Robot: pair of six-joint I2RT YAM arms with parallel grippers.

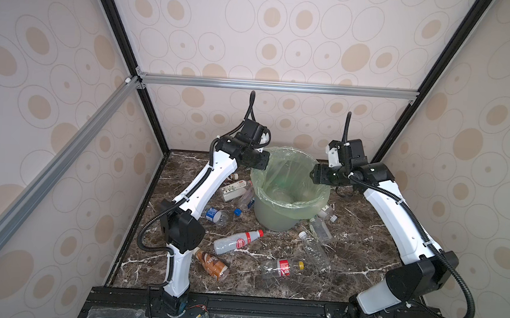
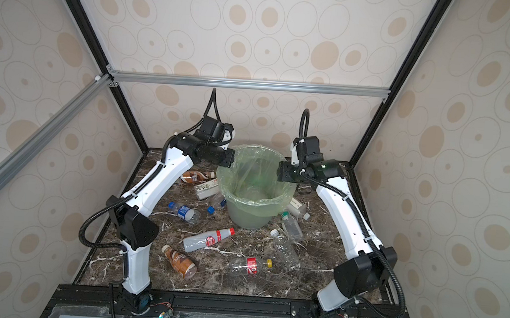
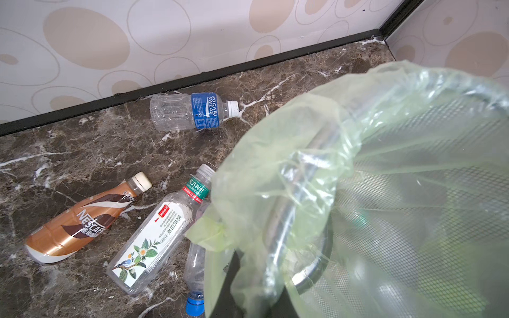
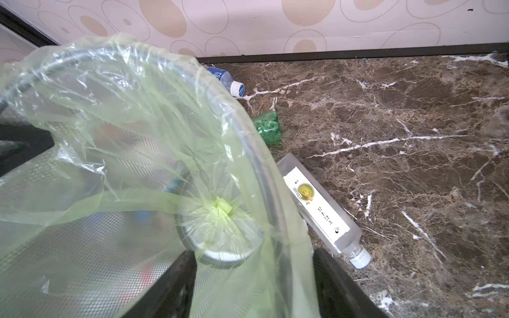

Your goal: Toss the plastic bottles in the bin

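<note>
The bin (image 1: 274,219) (image 2: 253,215) stands mid-table, a pale green bag folded over its rim (image 3: 303,170) (image 4: 256,170). My left gripper (image 1: 261,163) (image 2: 227,161) (image 3: 248,289) is at the rim's left side, shut on the rim and bag. My right gripper (image 1: 315,176) (image 2: 280,172) (image 4: 254,256) is at the right side, with its fingers apart, one inside and one outside the rim. Plastic bottles lie around the bin: red-labelled (image 1: 237,241), brown (image 1: 211,262) (image 3: 82,220), blue-labelled (image 1: 214,215) (image 3: 192,111), white-labelled (image 3: 154,239), green (image 4: 267,128), square (image 4: 316,209).
More clear bottles (image 1: 280,267) lie in front of the bin (image 1: 315,251) (image 1: 321,229), and one with a blue cap (image 3: 195,275) leans against it. Patterned walls and black frame posts close in the marble table (image 1: 363,265) on three sides.
</note>
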